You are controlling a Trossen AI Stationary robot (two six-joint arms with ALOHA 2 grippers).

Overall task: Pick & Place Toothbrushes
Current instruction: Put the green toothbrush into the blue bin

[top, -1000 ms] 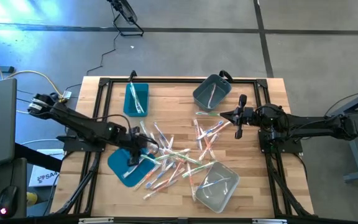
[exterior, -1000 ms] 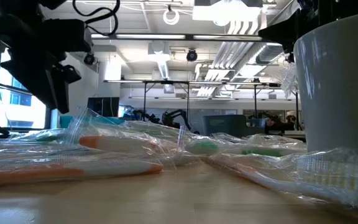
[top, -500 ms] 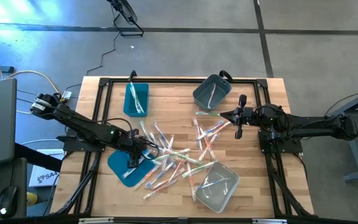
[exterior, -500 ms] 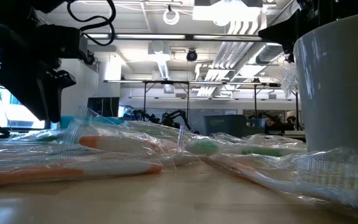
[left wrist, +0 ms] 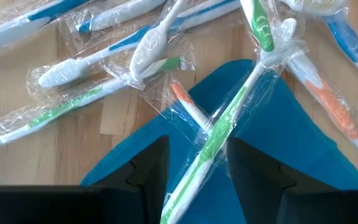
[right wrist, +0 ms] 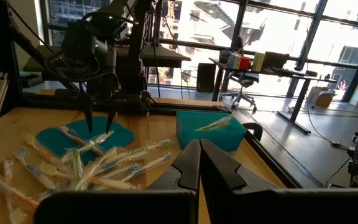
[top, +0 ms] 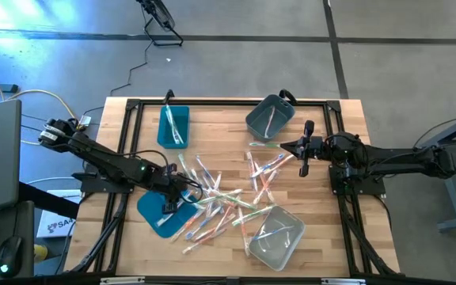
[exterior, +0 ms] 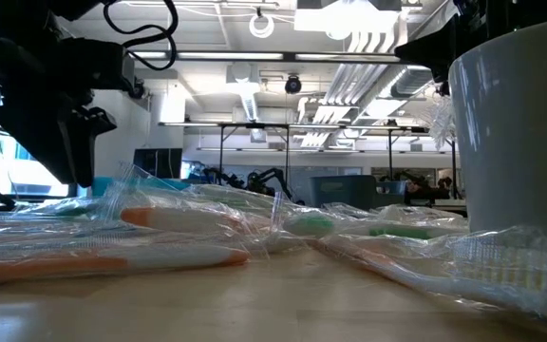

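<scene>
Toothbrushes [top: 220,198] unmoved; left claw [left wrist: 194,163] shifted lid-ward.
Wrist view only: fingers apart, straddling green brush [left wrist: 219,134] on lid [left wrist: 278,137]; right claw [right wrist: 199,163] closed, empty.

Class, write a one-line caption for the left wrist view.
Open left gripper straddles a wrapped green toothbrush lying on the teal lid.

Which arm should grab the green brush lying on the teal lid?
Left. The left gripper hangs open with its fingers either side of the green toothbrush on the teal lid. The right gripper is shut, across the table.

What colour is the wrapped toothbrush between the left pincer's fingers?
Green and white toothbrush, clearest in the left wrist view.
</scene>
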